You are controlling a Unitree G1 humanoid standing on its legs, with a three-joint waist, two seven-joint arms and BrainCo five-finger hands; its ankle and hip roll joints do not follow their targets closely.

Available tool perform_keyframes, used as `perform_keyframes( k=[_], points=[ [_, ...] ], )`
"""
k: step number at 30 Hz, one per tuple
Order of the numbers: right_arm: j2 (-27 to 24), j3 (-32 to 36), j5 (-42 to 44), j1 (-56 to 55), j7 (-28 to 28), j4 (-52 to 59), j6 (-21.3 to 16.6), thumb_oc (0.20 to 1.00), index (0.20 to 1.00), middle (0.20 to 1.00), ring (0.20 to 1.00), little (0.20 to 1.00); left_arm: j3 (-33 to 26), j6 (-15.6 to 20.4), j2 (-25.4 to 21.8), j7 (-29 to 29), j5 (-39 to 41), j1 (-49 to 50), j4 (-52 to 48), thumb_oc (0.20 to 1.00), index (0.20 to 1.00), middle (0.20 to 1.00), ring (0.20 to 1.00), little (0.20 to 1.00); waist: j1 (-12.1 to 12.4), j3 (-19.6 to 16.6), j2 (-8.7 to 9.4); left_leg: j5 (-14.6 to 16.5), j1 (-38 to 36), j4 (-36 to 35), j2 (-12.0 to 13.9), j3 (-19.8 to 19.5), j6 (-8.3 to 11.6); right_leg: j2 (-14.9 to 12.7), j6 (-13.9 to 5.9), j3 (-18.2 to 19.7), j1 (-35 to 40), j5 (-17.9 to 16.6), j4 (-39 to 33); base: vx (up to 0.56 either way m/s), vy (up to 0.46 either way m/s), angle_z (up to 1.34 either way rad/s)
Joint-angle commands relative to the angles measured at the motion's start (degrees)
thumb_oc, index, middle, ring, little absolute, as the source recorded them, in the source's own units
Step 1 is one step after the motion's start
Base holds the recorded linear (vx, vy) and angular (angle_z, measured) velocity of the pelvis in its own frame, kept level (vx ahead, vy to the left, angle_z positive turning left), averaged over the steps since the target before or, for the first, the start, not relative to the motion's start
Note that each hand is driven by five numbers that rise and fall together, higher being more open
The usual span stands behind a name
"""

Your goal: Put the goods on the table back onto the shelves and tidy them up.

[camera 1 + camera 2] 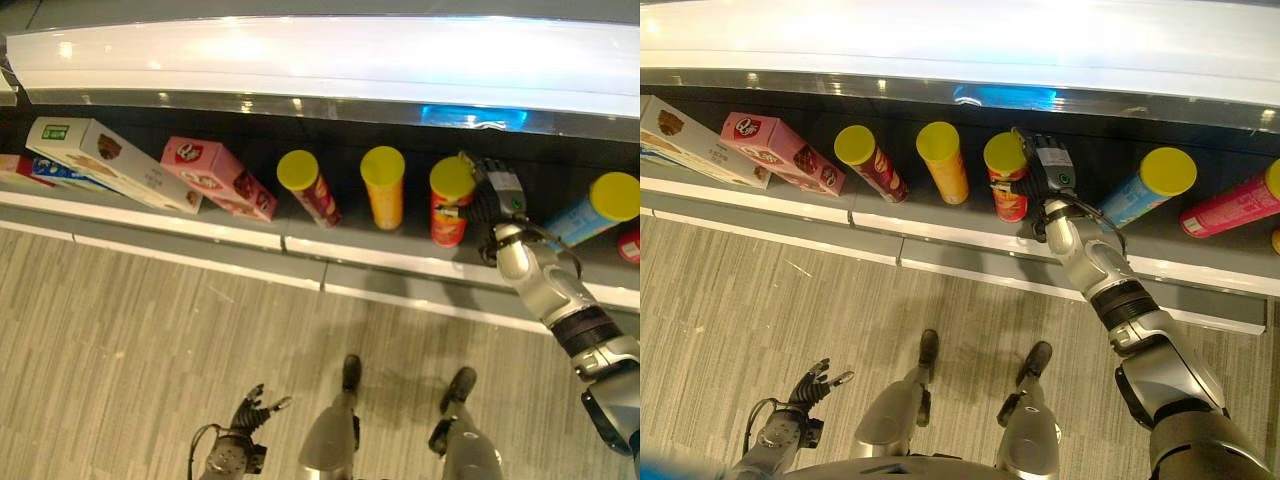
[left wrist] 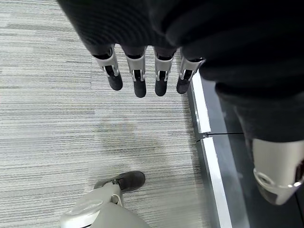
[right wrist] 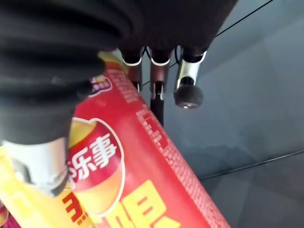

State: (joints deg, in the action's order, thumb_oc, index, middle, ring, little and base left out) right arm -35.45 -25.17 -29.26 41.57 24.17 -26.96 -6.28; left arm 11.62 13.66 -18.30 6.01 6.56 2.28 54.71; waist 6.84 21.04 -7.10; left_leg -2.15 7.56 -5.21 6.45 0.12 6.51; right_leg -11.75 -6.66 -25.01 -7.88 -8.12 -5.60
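Here my right hand [image 1: 1042,165] is clamped round the red chip can [image 1: 449,205], upright near the shelf's [image 1: 300,243] front edge; my left hand [image 1: 248,409] hangs low, fingers loosely spread.

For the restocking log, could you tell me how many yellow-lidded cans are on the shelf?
5: dark red can, orange can, red can at the right hand, blue can, pink can. More may lie beyond view.
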Motion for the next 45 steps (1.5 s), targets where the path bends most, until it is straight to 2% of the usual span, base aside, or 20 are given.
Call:
perform_keyframes(
  k=[1, 45],
  points=[
    [0.49, -0.72, 0.04, 6.19, 3.08, -0.73, -1.11, 0.2, 0.2, 0.2, 0.2, 0.2, 4.41, 1.06, -2.53, 1.11, 0.7, -1.7, 2.02, 1.0, 1.0, 1.0, 1.0, 1.0, 0.57, -1.5, 2.06, -0.86, 2.37, 0.21, 1.72, 3.27, 2.14, -5.69, -5.13, 3.86, 0.65, 1.43, 0.6, 0.0, 0.0, 0.0],
    [-1.07, 0.4, 0.09, 4.48, 3.61, 0.83, -1.04, 0.2, 0.2, 0.2, 0.2, 0.2, 4.18, 0.62, -2.72, 1.38, -0.48, -2.09, 2.5, 1.0, 1.0, 1.0, 1.0, 1.0, -0.65, -1.44, 2.84, -0.31, 1.71, 0.21, 2.02, 4.04, 2.08, -5.21, -4.92, 4.22, 0.55, 1.66, 0.6, 0.0, 0.0, 0.0]
  ],
)
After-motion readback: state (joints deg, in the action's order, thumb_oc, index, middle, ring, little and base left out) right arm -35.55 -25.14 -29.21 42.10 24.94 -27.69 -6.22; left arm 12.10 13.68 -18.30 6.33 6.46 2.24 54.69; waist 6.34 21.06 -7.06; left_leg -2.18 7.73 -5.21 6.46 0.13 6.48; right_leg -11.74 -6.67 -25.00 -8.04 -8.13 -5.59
